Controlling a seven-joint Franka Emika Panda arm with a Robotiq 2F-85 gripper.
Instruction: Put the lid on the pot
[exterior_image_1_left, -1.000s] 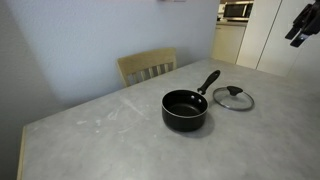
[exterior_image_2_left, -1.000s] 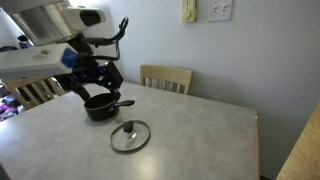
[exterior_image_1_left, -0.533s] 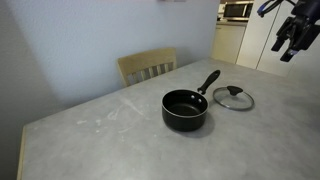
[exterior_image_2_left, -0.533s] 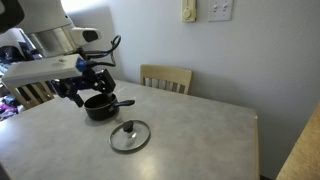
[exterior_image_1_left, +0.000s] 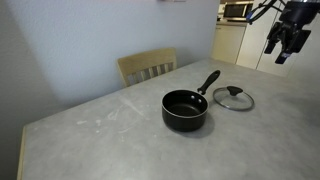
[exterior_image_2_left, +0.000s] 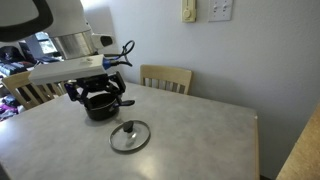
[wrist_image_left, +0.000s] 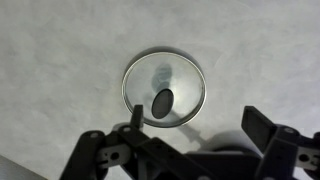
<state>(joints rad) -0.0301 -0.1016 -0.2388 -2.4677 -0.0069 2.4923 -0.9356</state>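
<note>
1. The gripper (exterior_image_1_left: 277, 52) hangs in the air above the table (exterior_image_1_left: 100, 140), at about 1 o'clock from the lid in an exterior view, and touches nothing.
2. In the wrist view its 2 fingers (wrist_image_left: 258, 125) stand wide apart, and the pincer has hold of nothing.
3. The lid (exterior_image_1_left: 233, 97) lies flat on the table with its knob up. It is just beside the pot (exterior_image_1_left: 186, 108), at roughly 2 o'clock from it, and not on it.
4. The pot stands upright and uncovered, its long handle (exterior_image_1_left: 209, 81) pointing to 1 o'clock, apart from the lid.
5. In the wrist view the lid (wrist_image_left: 165, 80) fills the centre, with its black knob (wrist_image_left: 162, 102) showing just toward 6 o'clock of its middle.
6. A wooden chair (exterior_image_1_left: 147, 66) stands behind the table, at 11 o'clock from the pot.
</note>
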